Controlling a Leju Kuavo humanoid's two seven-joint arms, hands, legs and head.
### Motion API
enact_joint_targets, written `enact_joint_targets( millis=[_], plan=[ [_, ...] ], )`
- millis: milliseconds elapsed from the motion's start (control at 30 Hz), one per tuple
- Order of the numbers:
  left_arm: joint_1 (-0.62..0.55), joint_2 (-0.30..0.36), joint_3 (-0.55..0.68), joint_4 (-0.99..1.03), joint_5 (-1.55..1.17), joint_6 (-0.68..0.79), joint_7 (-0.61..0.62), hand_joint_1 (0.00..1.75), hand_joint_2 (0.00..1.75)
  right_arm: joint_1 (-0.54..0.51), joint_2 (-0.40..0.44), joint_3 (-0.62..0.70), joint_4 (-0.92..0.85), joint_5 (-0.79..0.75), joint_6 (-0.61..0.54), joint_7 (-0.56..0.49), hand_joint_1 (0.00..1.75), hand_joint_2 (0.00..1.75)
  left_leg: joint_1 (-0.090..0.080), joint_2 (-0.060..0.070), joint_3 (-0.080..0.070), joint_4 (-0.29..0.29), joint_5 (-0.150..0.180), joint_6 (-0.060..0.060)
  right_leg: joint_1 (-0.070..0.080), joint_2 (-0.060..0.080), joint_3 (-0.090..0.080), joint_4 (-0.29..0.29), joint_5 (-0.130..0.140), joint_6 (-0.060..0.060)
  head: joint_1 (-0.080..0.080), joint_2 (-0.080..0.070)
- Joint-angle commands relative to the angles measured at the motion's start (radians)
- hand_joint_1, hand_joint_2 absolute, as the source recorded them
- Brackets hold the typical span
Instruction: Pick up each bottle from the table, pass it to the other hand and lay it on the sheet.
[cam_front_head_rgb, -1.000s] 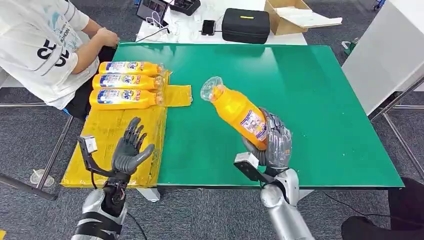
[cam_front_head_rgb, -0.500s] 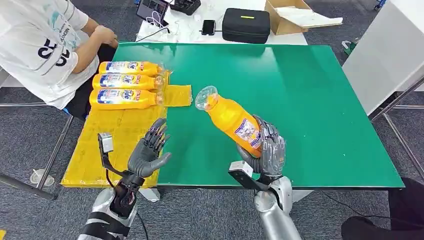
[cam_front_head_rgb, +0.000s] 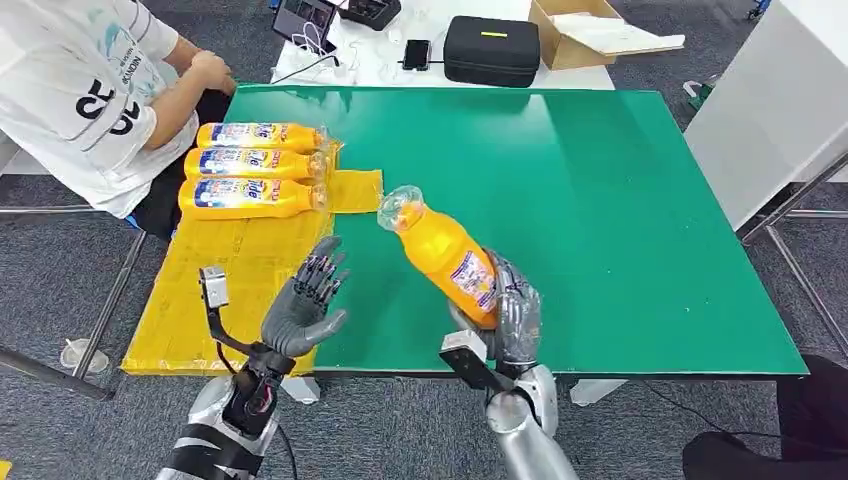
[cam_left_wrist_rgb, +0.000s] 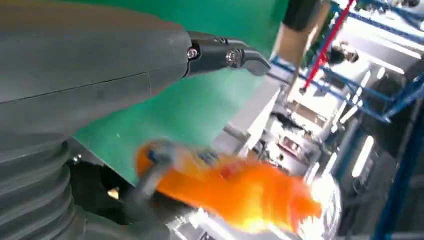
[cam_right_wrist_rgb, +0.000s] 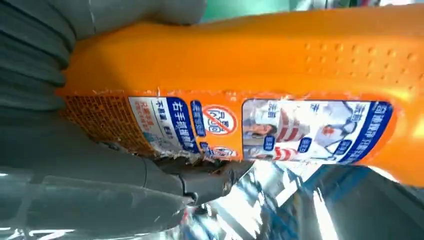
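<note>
The right hand (cam_front_head_rgb: 510, 315), gripping the orange bottle (cam_front_head_rgb: 440, 250), swings it closer to the spread, empty left hand (cam_front_head_rgb: 305, 300), so the handover is imminent.

Orange bottle (cam_front_head_rgb: 447, 258), blue-white label, held tilted above green bench (cam_front_head_rgb: 620, 200), clear cap toward yellow sheet (cam_front_head_rgb: 235, 275). Three like bottles (cam_front_head_rgb: 257, 166) lie side by side on sheet's far end.
</note>
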Motion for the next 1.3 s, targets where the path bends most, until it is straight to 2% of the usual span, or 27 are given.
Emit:
enact_joint_targets(
  millis=[33,133,167,200,300,733,767,800,833,1300],
  plan=[
    [-0.067,0.042,-0.129,0.063,0.031,-0.031,0.014,0.0,1.75,-0.147,0.065,0.24,0.377,-0.037,0.058,0.006,1.75,1.75,0.0,0.003,0.004,0.0,-0.001,0.0,0.001,0.002,0.003,-0.001,0.0,-0.001,0.0,0.0],
    [-0.098,0.035,-0.14,0.1,0.043,-0.029,0.021,0.0,1.75,-0.158,0.096,0.348,0.436,-0.032,0.036,0.059,1.75,1.75,0.0,0.003,0.003,0.0,-0.001,0.0,0.001,0.002,0.002,-0.001,0.0,-0.001,0.0,0.0],
    [-0.101,0.034,-0.139,0.109,0.049,-0.028,0.019,0.0,1.75,-0.162,0.096,0.392,0.448,-0.06,0.048,0.07,1.75,1.75,0.001,0.005,0.009,-0.001,-0.003,0.001,0.002,0.003,0.008,-0.001,-0.002,-0.003,0.0,0.0],
    [-0.103,0.034,-0.141,0.113,0.05,-0.027,0.018,0.0,1.75,-0.162,0.096,0.412,0.452,-0.075,0.036,0.073,1.75,1.75,0.001,0.003,0.004,0.0,-0.001,0.0,0.001,0.002,0.003,-0.001,0.0,-0.002,0.0,0.0],
    [-0.108,0.034,-0.148,0.124,0.056,-0.035,0.018,0.0,1.75,-0.171,0.096,0.489,0.483,-0.116,0.044,0.09,1.75,1.75,0.0,0.0,0.004,-0.001,-0.001,0.0,0.0,-0.001,0.004,0.0,-0.001,-0.001,0.001,0.0],
    [-0.113,0.029,-0.151,0.133,0.057,-0.025,0.008,0.0,1.75,-0.187,0.096,0.605,0.499,-0.195,0.06,0.14,1.75,1.75,0.001,0.0,0.003,0.0,-0.001,0.001,0.001,-0.002,0.003,0.0,-0.002,-0.002,0.0,0.0],
    [-0.11,0.03,-0.15,0.125,0.05,-0.02,0.0,0.26,1.75,-0.189,0.096,0.611,0.505,-0.204,0.058,0.138,1.75,1.75,0.001,0.0,0.003,0.0,-0.001,0.001,0.001,-0.002,0.002,0.0,-0.002,-0.001,0.0,0.0],
    [-0.107,0.027,-0.144,0.123,0.052,-0.012,0.003,1.57,1.75,-0.191,0.096,0.619,0.51,-0.217,0.053,0.137,1.75,1.75,0.0,0.0,0.002,0.0,0.0,0.0,0.0,-0.002,0.001,0.0,-0.001,-0.001,0.0,0.0],
    [-0.104,0.029,-0.142,0.116,0.047,-0.008,0.0,1.75,1.75,-0.193,0.096,0.622,0.513,-0.23,0.048,0.133,1.75,1.75,0.0,0.0,0.004,0.0,-0.001,0.001,0.001,-0.002,0.004,0.0,-0.002,-0.002,0.0,0.0],
    [-0.079,0.027,-0.132,0.08,0.117,-0.064,0.039,1.75,1.75,-0.21,0.096,0.575,0.512,-0.242,0.028,0.116,1.75,1.75,0.0,0.0,0.003,0.0,-0.001,0.001,0.001,-0.002,0.003,0.0,-0.002,-0.001,0.0,0.0]
  ],
)
